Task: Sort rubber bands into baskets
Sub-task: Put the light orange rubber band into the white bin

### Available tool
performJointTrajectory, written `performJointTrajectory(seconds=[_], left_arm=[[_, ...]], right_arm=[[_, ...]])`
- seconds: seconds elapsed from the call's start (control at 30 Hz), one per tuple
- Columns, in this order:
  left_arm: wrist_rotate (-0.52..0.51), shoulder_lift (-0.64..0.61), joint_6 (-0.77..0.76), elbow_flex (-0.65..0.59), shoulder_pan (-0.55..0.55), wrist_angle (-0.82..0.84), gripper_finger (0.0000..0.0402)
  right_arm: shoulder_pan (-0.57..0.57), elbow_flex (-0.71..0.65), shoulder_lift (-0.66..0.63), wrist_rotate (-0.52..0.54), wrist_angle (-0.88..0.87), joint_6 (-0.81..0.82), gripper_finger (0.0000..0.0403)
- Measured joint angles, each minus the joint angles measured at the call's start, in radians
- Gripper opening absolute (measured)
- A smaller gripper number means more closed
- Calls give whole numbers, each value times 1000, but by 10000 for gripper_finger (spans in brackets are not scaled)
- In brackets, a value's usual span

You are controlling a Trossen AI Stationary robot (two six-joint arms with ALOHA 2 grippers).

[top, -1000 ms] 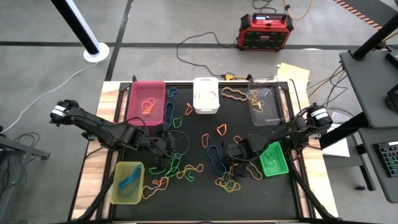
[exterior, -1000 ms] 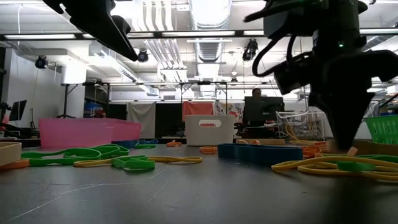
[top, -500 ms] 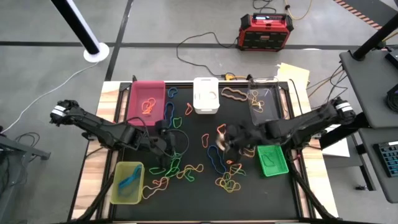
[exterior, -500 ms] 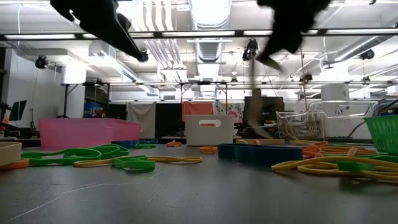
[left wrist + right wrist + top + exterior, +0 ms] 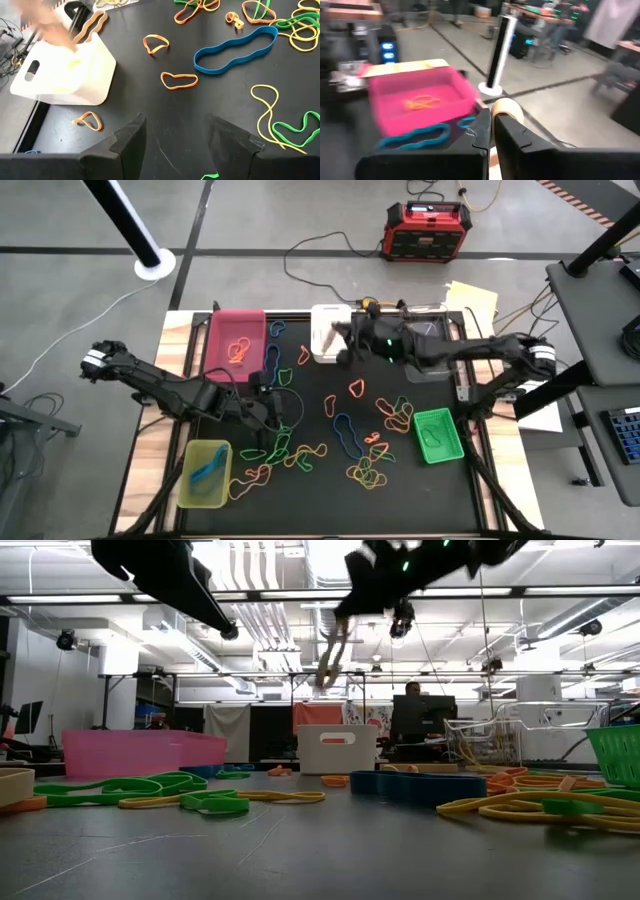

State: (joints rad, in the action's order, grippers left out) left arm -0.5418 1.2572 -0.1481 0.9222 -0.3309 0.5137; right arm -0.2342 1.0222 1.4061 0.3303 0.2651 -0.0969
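Tan rubber band [image 5: 506,109] pinched between the closed fingers of the right gripper [image 5: 337,339], aloft above the white basket [image 5: 331,334] at the mat's far edge. Pink basket [image 5: 236,340] just beside, orange bands inside. Other rubber bands [image 5: 345,430] scattered mid-mat. Left gripper [image 5: 278,402] parked low near them, jaws apart, empty.

A black surface [image 5: 310,510] with bare wood side strips is seen. On it are set the pink basket [image 5: 236,343], white basket [image 5: 331,333], clear basket [image 5: 428,348], green basket [image 5: 439,435] and yellow-green basket [image 5: 204,473]. Loose rubber bands [image 5: 345,430] are scattered across its middle.
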Motion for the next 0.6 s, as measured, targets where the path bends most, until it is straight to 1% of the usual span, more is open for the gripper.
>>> performJointTrajectory(seconds=[0.13,0.23,0.3,0.43,0.53,0.6], left_arm=[[-5,0,15,0,1,0,181],[-47,0,24,-1,1,0,181],[-71,0,25,-1,1,1,181],[-89,0,31,-1,2,1,181],[-89,0,31,-1,2,2,181],[-89,0,30,-1,2,3,181]], right_arm=[[-114,0,84,-63,77,30,9],[-178,2,155,-119,121,86,9],[-211,21,200,-154,107,121,10],[-245,66,277,-234,89,150,12],[-246,105,313,-234,70,150,12],[-247,134,326,-234,27,156,13]])
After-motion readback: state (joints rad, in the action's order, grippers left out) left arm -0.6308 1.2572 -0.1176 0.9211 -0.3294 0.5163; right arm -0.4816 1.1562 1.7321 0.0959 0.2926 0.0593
